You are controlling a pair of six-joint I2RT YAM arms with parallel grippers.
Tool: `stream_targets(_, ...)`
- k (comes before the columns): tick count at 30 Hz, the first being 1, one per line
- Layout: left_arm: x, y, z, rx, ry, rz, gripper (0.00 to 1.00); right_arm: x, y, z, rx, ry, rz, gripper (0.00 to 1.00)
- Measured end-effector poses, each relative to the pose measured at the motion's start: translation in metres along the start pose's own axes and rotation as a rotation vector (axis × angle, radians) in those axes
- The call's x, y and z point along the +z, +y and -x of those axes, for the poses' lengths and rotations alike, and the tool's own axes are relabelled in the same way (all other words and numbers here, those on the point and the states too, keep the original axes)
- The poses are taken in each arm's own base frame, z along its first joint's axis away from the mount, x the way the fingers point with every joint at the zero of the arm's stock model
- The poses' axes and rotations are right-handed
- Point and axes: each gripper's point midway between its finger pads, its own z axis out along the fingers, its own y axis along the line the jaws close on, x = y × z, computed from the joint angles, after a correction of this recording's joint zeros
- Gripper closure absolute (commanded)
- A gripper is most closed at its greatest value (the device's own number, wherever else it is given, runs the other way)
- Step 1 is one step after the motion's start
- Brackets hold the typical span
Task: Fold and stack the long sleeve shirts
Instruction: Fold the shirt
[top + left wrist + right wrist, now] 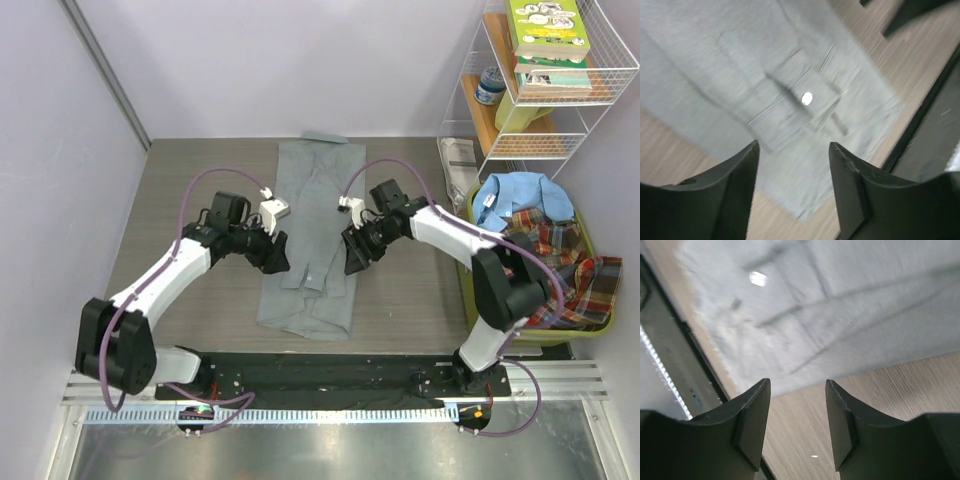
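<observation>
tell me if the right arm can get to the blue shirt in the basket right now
Probably yes. The light blue shirt lies uncovered on top in the green basket, close beside the right arm, and the right hand hangs open and empty over the grey shirt.

A shirt [312, 230] lies lengthwise on the table [180, 180], between the left gripper [275, 256] and the right gripper [352, 258]. To its right, a basket [548, 337] holds more shirts [558, 268], with a wire shelf [600, 92] behind.
</observation>
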Motion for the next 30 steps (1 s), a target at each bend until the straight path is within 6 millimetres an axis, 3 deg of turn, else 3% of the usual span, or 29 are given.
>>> stream_targets(3,-0.015,0.005,-0.017,0.155,0.028,0.061,0.37,0.024,-0.023,-0.026,0.107,0.091,-0.001,0.51)
stream_targets(7,-0.021,0.017,-0.053,0.291,0.127,0.108,0.36,0.044,-0.032,-0.044,0.174,0.161,0.008,0.56)
stream_targets(9,-0.020,0.023,-0.076,0.333,0.201,0.118,0.35,0.052,-0.041,-0.041,0.189,0.168,0.003,0.59)
stream_targets(14,-0.017,0.022,-0.099,0.435,0.289,0.109,0.30,0.054,-0.068,-0.023,0.210,0.140,-0.030,0.59)
stream_targets(16,-0.014,0.017,-0.103,0.486,0.308,0.097,0.28,0.049,-0.082,-0.016,0.202,0.123,-0.057,0.57)
stream_targets(18,-0.012,0.010,-0.107,0.545,0.325,0.087,0.19,0.043,-0.091,-0.011,0.183,0.116,-0.076,0.52)
stream_targets(21,-0.011,-0.002,-0.109,0.641,0.329,0.072,0.12,0.033,-0.094,-0.008,0.149,0.114,-0.077,0.43)
stream_targets(24,-0.014,-0.012,-0.110,0.735,0.312,0.064,0.00,0.015,-0.080,-0.004,0.075,0.102,-0.081,0.32)
stream_targets(27,-0.021,-0.017,-0.111,0.826,0.265,0.076,0.00,-0.022,-0.059,0.009,-0.084,0.009,-0.141,0.01)
stream_targets(30,-0.029,-0.019,-0.110,0.914,0.202,0.098,0.00,-0.064,-0.033,0.021,-0.274,-0.144,-0.220,0.00)
